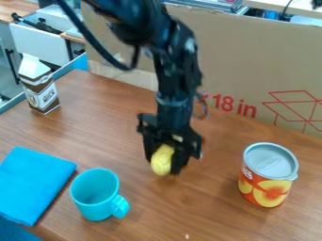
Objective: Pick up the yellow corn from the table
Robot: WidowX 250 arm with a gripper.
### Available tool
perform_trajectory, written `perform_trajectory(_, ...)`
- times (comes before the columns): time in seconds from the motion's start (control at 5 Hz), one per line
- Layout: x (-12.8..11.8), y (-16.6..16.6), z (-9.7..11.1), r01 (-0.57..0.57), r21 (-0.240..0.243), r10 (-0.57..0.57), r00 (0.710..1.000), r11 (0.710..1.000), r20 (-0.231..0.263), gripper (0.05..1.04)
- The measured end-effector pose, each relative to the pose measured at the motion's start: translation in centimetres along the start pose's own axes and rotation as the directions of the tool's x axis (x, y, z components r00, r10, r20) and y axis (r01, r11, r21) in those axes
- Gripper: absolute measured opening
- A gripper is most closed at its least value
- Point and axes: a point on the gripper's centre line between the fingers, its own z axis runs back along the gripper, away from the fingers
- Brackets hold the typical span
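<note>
Cardboard panel (pixel 252 56): upright along the far side of the wooden table (pixel 113 113). Black arm (pixel 176 66): comes in from the view's top edge, wrist roughly vertical over mid-table, gripper (pixel 164 163) pointing down.

Surroundings, by apparent size: folded blue cloth (pixel 31 183) flat at the view's left; lidded can (pixel 269 176) upright, toward the lower right of the view; brown-and-white carton (pixel 41 89) upright near the far left corner; turquoise mug (pixel 95 195) upright, just beside the cloth, its handle turned toward the view's lower right. Of these, the mug sits nearest the gripper.

Yellow object (pixel 162 161): rounded, longer than wide, between the fingers, which are closed on its two sides. Key relation: its long axis runs near vertical in the view, roughly in line with the fingers, not across them. Lower end juts slightly past the tips, close above or on the wood; contact cannot be determined.
</note>
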Motion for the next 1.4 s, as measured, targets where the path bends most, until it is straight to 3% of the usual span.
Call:
perform_trajectory(0.2, -2.6, 3.8, 5.5, -0.088, 0.032, 0.083, 0.988, 0.996, 0.133, 0.675)
perform_trajectory(0.4, -6.3, 8.4, 9.2, -0.239, 0.083, 0.22, 0.957, 0.968, 0.186, 0.675)
perform_trajectory(0.6, -10.1, 13.0, 9.7, -0.379, 0.106, 0.363, 0.92, 0.919, 0.149, 0.675)
perform_trajectory(0.8, -13.6, 17.5, 9.4, -0.474, 0.162, 0.461, 0.88, 0.866, 0.113, 0.675)
perform_trajectory(1.0, -16.9, 21.5, 7.1, -0.549, 0.177, 0.554, 0.832, 0.817, 0.026, 0.675)
perform_trajectory(1.2, -17.7, 23.7, 5.1, -0.556, 0.161, 0.566, 0.824, 0.815, -0.022, 0.675)
perform_trajectory(1.4, -16.7, 26.1, 1.1, -0.552, 0.051, 0.555, 0.83, 0.832, -0.055, 0.675)
